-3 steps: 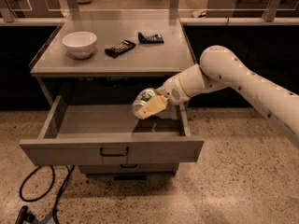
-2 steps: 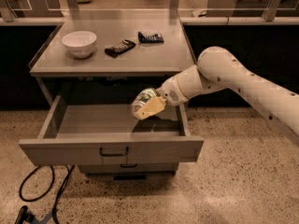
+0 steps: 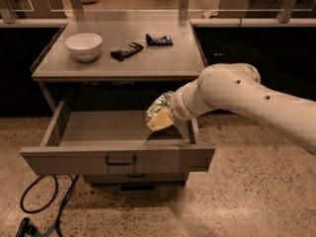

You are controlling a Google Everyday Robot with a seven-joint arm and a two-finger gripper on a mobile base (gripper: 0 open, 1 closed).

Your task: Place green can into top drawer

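The top drawer (image 3: 118,159) is pulled wide open under the grey counter, its inside bare on the left and middle. My gripper (image 3: 159,116) reaches in from the right on a thick white arm and hangs over the drawer's right part. It is shut on the green can (image 3: 159,105), which lies tilted between yellowish fingers (image 3: 161,121), a little above the drawer floor. Part of the can is hidden by the wrist.
On the counter top (image 3: 163,63) stand a white bowl (image 3: 84,45) at the left and two dark calculators (image 3: 127,50) (image 3: 159,39) in the middle. A lower drawer front (image 3: 133,177) sits beneath. Black cables (image 3: 47,209) lie on the speckled floor at the lower left.
The arm and the can stay in almost the same place over the drawer's right part. The drawer has not moved.
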